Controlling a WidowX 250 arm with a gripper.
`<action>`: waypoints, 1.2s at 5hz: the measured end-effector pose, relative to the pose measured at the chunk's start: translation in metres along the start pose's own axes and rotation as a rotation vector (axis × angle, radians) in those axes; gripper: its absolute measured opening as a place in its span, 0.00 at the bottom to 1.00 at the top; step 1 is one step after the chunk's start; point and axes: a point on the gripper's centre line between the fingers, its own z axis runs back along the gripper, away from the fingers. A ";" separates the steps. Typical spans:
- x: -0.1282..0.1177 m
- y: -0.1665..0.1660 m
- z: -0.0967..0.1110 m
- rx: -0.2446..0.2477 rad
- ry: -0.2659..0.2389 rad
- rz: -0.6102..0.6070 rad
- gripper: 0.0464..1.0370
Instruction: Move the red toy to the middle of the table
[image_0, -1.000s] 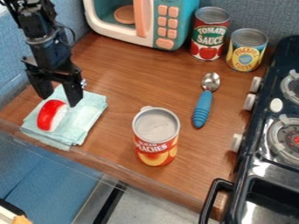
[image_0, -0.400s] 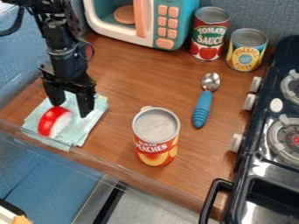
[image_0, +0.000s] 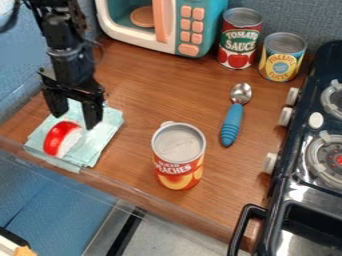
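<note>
Worktop (image_0: 150, 97): target is the bare wood in its middle, between cloth, peach can and spoon. Step in hand, as judged: the grasp, with no carrying begun. Tool (image_0: 75, 121) hangs over the cloth, by the upper side of the toy as viewed. Suggest centring it above the toy, turning it so the fingers straddle the narrower width, then descending straight. Peach can (image_0: 178, 157) stands upright; clear its rim on the carry. Cloth (image_0: 100, 145) lies flat, folded; too low a descent might pinch it, so check that it does not lift too. Spoon (image_0: 232, 117): set down short of it. Red toy (image_0: 59, 137), red and white, rests on the cloth; rounded top may slip, so grip low. Tool state: fingers wide apart, nothing held; contact with toy: cannot tell.
</note>
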 end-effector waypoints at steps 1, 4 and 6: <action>-0.007 0.004 -0.002 0.003 0.014 0.012 0.96; -0.021 0.002 -0.020 -0.005 0.060 0.022 0.91; -0.021 -0.002 -0.020 -0.004 0.071 0.016 0.53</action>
